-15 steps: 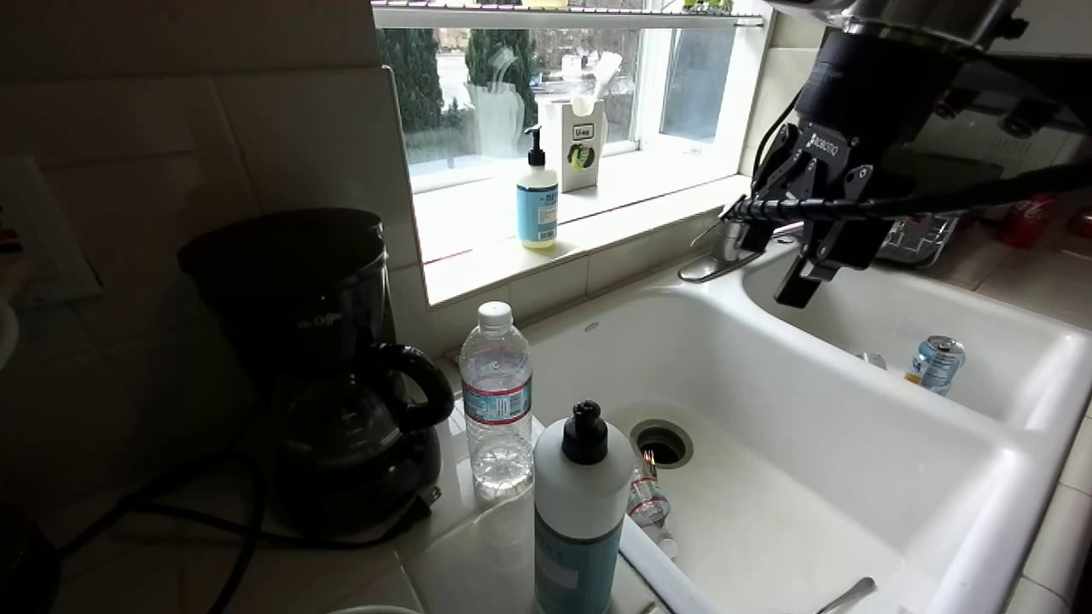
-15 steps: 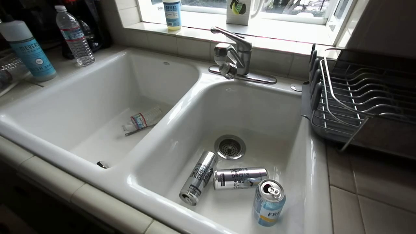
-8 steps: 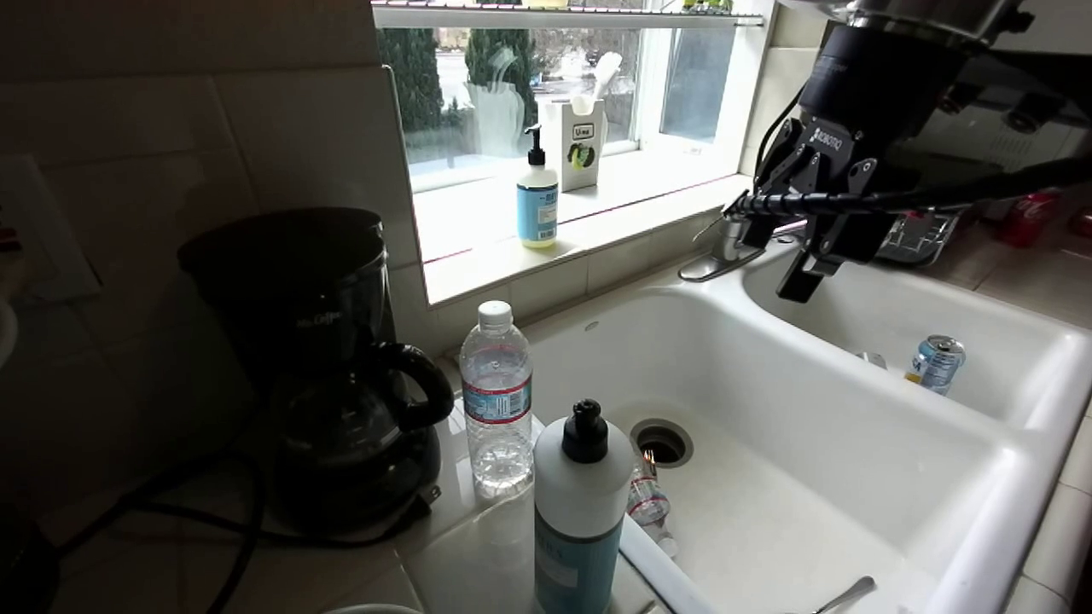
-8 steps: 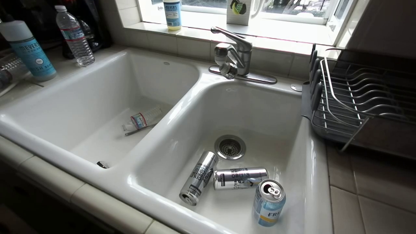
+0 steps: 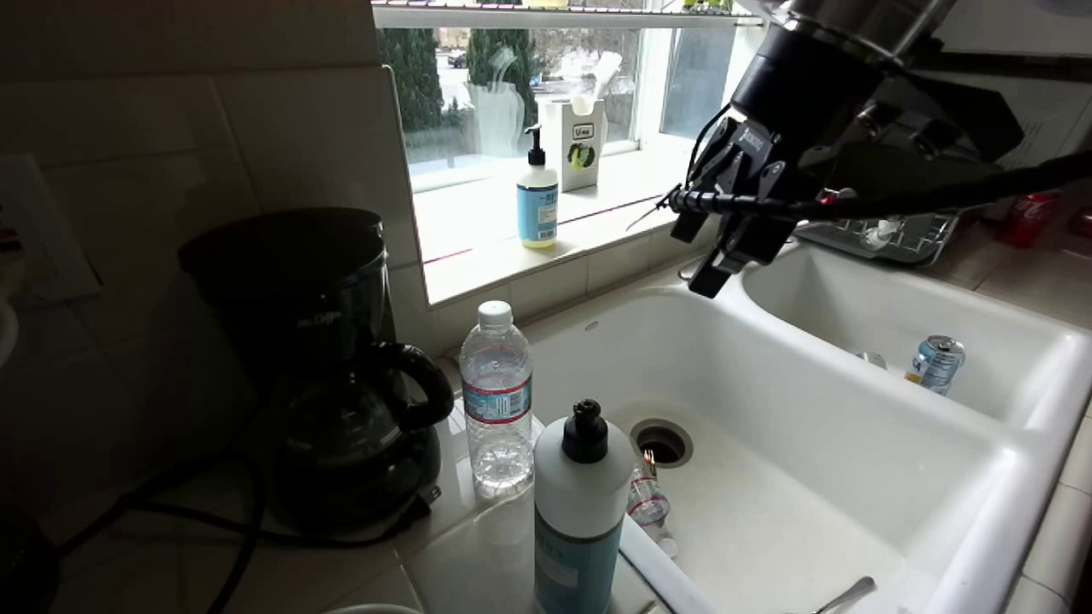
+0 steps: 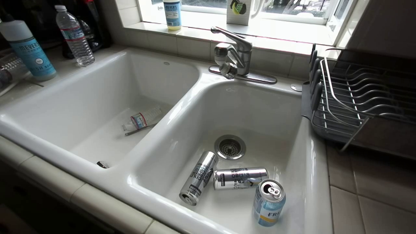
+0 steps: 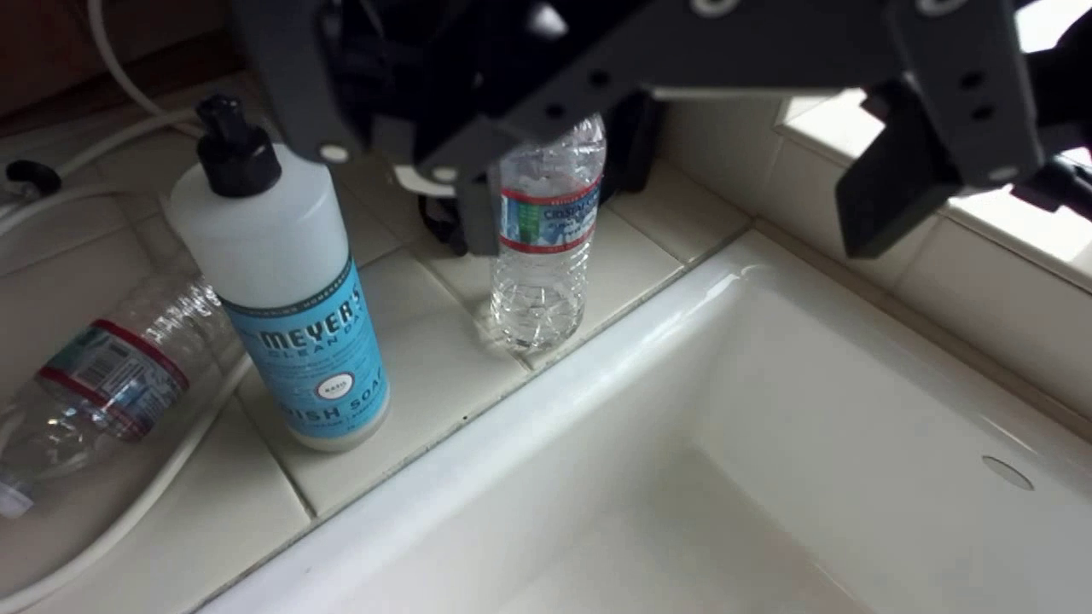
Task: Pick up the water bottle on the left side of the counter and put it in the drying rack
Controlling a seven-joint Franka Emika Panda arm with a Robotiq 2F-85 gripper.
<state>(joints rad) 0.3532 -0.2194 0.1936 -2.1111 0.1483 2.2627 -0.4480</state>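
Note:
The water bottle (image 5: 496, 401) stands upright on the tiled counter (image 5: 461, 537), close to the sink's edge and the black coffee maker. It also shows in an exterior view (image 6: 74, 35) and in the wrist view (image 7: 546, 294), where a finger partly hides its upper body. My gripper (image 5: 698, 254) is open and empty, in the air above the double sink, right of the bottle and higher than its cap. In the wrist view my gripper (image 7: 682, 230) has its fingers wide apart. The drying rack (image 6: 334, 97) stands right of the sink, also partly seen in an exterior view (image 5: 921, 239).
A soap bottle (image 5: 584, 512) stands in front of the water bottle. Another clear bottle (image 7: 119, 375) lies on its side. The coffee maker (image 5: 333, 358), faucet (image 6: 243, 58), and windowsill pump bottle (image 5: 537, 205) stand near. Several cans (image 6: 240, 178) lie in the sink.
My gripper has moved left in an exterior view, from over the far basin toward the bottle's side, and tilted a little. More of the drying rack shows behind it. The bottle has not moved.

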